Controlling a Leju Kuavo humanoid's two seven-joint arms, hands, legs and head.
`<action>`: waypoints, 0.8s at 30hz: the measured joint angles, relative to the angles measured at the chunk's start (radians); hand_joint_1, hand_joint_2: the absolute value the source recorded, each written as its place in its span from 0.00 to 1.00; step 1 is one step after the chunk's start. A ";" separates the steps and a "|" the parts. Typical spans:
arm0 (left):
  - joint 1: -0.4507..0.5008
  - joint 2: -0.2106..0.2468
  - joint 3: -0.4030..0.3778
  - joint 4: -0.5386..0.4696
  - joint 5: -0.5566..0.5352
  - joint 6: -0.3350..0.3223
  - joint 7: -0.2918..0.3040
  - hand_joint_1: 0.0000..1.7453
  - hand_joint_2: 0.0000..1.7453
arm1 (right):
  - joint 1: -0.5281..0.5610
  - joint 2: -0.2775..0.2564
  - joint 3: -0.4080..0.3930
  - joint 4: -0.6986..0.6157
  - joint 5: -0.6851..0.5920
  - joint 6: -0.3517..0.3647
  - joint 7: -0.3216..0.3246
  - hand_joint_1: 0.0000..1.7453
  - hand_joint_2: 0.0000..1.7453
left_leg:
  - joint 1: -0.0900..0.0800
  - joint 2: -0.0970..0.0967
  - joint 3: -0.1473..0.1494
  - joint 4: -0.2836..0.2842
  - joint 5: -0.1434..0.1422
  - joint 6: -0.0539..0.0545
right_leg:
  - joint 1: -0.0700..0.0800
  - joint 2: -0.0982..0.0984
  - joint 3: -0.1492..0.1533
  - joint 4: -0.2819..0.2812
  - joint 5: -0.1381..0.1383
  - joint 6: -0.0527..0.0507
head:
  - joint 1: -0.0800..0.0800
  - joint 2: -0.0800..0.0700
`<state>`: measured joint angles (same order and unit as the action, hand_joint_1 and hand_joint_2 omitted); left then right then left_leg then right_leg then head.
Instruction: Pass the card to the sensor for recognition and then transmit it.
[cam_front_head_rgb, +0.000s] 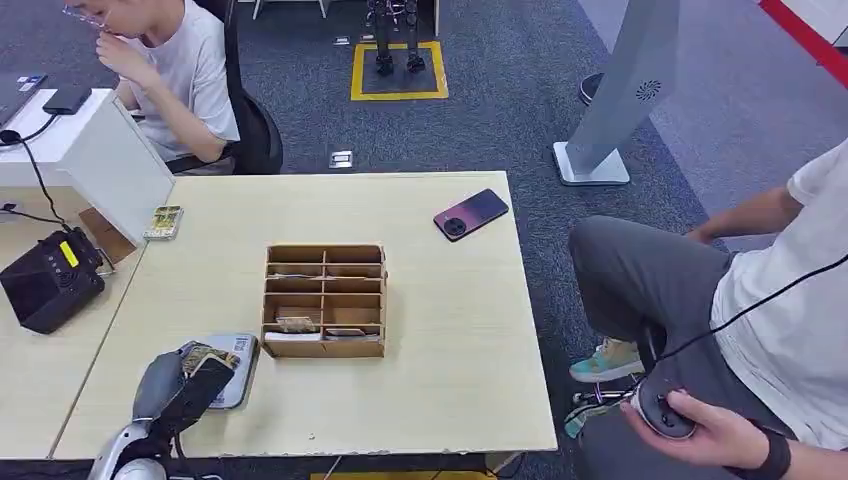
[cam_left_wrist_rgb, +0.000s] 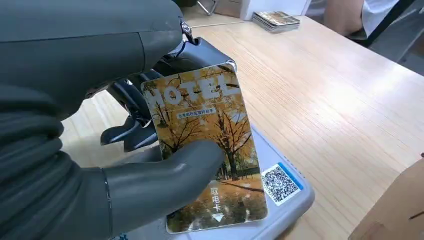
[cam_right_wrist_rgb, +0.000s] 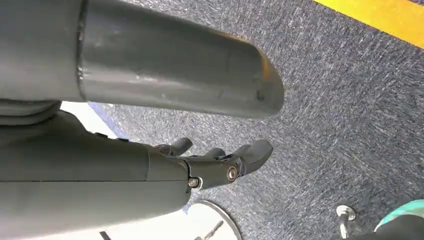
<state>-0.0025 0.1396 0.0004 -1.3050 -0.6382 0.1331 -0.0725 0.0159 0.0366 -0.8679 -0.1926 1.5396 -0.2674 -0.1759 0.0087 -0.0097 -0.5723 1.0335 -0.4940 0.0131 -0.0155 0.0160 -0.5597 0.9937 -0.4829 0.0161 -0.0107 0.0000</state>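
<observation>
My left hand (cam_front_head_rgb: 178, 388) is at the near left of the table and holds a hotel card (cam_left_wrist_rgb: 210, 145) printed with yellow autumn trees. The thumb (cam_left_wrist_rgb: 170, 175) presses on the card's face and the dark fingers lie behind it. The card (cam_front_head_rgb: 208, 357) lies flat just above the grey sensor pad (cam_left_wrist_rgb: 287, 210), close to its QR sticker; I cannot tell whether they touch. The sensor pad (cam_front_head_rgb: 240, 380) sits near the table's front edge. My right hand (cam_right_wrist_rgb: 215, 162) hangs over the carpet, its fingers loosely apart with nothing in them.
A wooden compartment box (cam_front_head_rgb: 324, 300) stands mid-table, right of the sensor. A phone (cam_front_head_rgb: 471, 214) lies at the far right, a stack of cards (cam_front_head_rgb: 163, 222) at the far left. A black device (cam_front_head_rgb: 50, 280) sits on the left table. A person with a controller (cam_front_head_rgb: 665, 410) sits at the right.
</observation>
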 joint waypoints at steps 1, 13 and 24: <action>0.000 0.000 0.000 0.000 0.002 0.000 -0.003 1.00 1.00 | 0.000 0.000 0.000 0.000 0.000 0.000 -0.001 0.00 0.00 | 0.000 0.000 0.000 0.000 0.000 0.000 | 0.000 0.000 0.000 0.000 0.000 0.000 | 0.000 0.000; -0.069 -0.034 0.142 -0.038 0.770 -0.056 -0.155 1.00 1.00 | -0.009 0.000 0.008 0.000 0.000 -0.021 -0.015 0.00 0.00 | 0.000 0.000 0.000 0.000 0.001 0.000 | 0.000 0.000 0.000 0.000 0.001 -0.001 | 0.000 0.000; -0.195 0.014 0.240 -0.091 0.797 0.037 -0.235 1.00 1.00 | -0.014 0.000 0.024 0.000 0.000 -0.012 -0.002 0.00 0.00 | 0.001 0.000 0.000 0.000 0.001 0.000 | 0.000 0.000 -0.001 0.001 0.001 -0.001 | 0.000 0.000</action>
<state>-0.1973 0.1538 0.2407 -1.3962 0.1586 0.1699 -0.3075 0.0022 0.0366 -0.8442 -0.1926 1.5396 -0.2796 -0.1782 0.0095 -0.0096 -0.5724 1.0335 -0.4934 0.0133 -0.0151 0.0161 -0.5603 0.9943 -0.4820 0.0152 -0.0103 0.0000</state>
